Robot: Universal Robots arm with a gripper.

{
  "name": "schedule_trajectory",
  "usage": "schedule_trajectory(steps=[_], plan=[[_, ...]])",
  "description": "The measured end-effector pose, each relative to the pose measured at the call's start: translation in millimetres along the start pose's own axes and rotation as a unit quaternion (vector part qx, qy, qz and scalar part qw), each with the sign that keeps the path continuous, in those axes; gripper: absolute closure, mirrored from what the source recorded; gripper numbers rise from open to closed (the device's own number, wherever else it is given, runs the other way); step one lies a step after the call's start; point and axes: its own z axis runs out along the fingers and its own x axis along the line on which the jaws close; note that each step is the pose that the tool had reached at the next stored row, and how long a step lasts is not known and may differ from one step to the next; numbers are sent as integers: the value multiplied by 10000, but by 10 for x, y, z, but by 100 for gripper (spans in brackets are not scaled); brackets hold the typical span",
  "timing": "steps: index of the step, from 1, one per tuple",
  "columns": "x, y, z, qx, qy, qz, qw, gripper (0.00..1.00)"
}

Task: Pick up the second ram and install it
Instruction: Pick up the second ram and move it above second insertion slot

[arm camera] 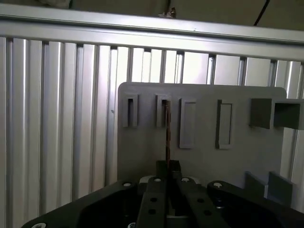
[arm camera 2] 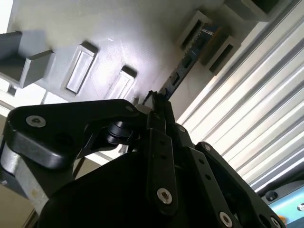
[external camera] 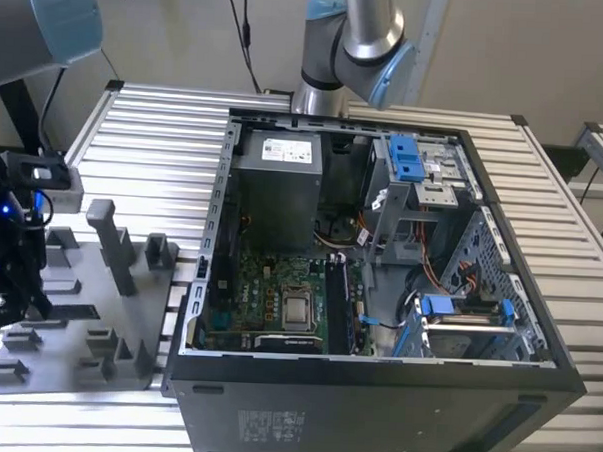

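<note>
The work is at the pick-up step, and the second ram (arm camera: 167,127) has already left its holder. It is held in the air above the grey holder plate (arm camera: 228,161). Its far end is clear of the slot blocks (arm camera: 164,110) that run in a row along 1 edge of the plate. In the second wrist view the stick (arm camera 2: 185,66) runs from the fingertips out towards a pair of those blocks.

In the exterior view the plate (external camera: 78,306) lies on the slatted table (external camera: 155,140) towards the exterior view's left edge. It is just beside the open computer case (external camera: 374,409) and well apart from the green motherboard (external camera: 268,295) inside it.

The gripper (arm camera: 167,166) sits over the middle of the stick. Its 2 fingers (arm camera: 161,165) are drawn in to a narrow gap with the board's edge between them. In both wrist views they look clamped on the ram rather than standing off it. I judge this a closed grasp on the ram, though the finger links hide the contact itself.

Freeing the stick called for a straight pull in line with the slot walls, since any tilt could have bound the thin board in the blocks. The grip sits near the middle rather than at 1 end, so the stick reaches out on both sides of the fingers.
</note>
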Motion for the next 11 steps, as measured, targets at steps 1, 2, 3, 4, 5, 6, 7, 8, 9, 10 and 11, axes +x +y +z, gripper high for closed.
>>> schedule_trajectory(steps=[1, 2, 3, 4, 5, 6, 7, 8, 9, 10, 11], plan=[[-2, -1, -35, 1, -1, 10, 10000, 86], [-3, -1, -58, 2, -2, 29, 10000, 86], [-4, -1, -77, 3, -3, 59, 10000, 86], [-5, -1, -89, 6, -4, 102, 9999, 86], [-5, -1, -102, 8, -4, 150, 9999, 86], [-6, -1, -112, 10, -5, 197, 9998, 86], [-6, -1, -121, 12, -5, 235, 9997, 86], [-6, -1, -125, 14, -6, 243, 9997, 86], [-7, 0, -138, 13, -5, 243, 9997, 86], [-9, 0, -164, 13, -4, 244, 9997, 86], [-11, 1, -203, 13, -3, 244, 9997, 86]])
